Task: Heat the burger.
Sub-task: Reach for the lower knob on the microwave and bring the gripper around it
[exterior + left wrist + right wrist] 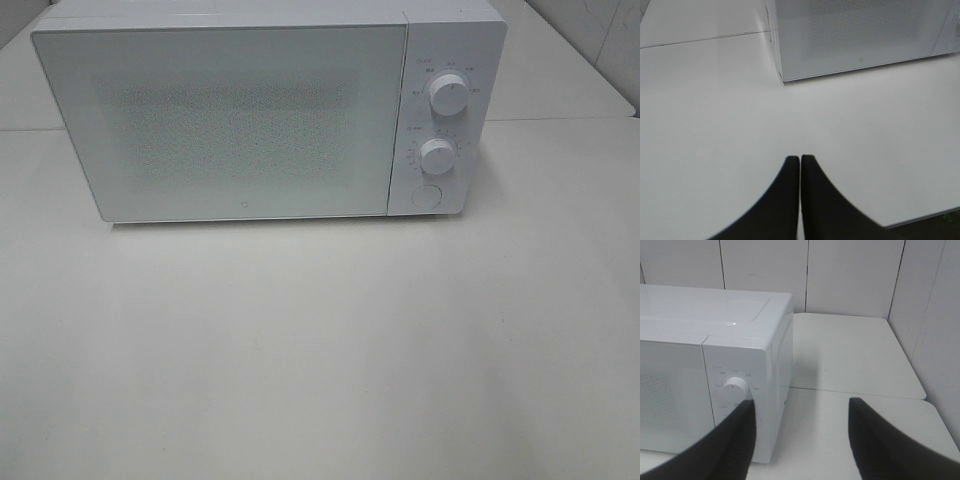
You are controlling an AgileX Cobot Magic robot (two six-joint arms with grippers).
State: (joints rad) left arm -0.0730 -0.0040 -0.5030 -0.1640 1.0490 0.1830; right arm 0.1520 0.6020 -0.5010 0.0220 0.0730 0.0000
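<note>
right gripper (801, 402), fingers (732, 445) spread near the microwave (220, 120) knob (735, 386), could nudge its setting; left gripper (800, 159) fingers (782, 200) sit pressed together, burger unseen.

Microwave (250, 120) (door shut) fills the table's (320, 350) rear; front passable.

Microwave (270, 115): fine grey print rings the upper knob (446, 96) and the lower knob (437, 156), too small to read from any view. Tiny mark (249, 213) low on the door (200, 60), also illegible. Nothing readable.
</note>
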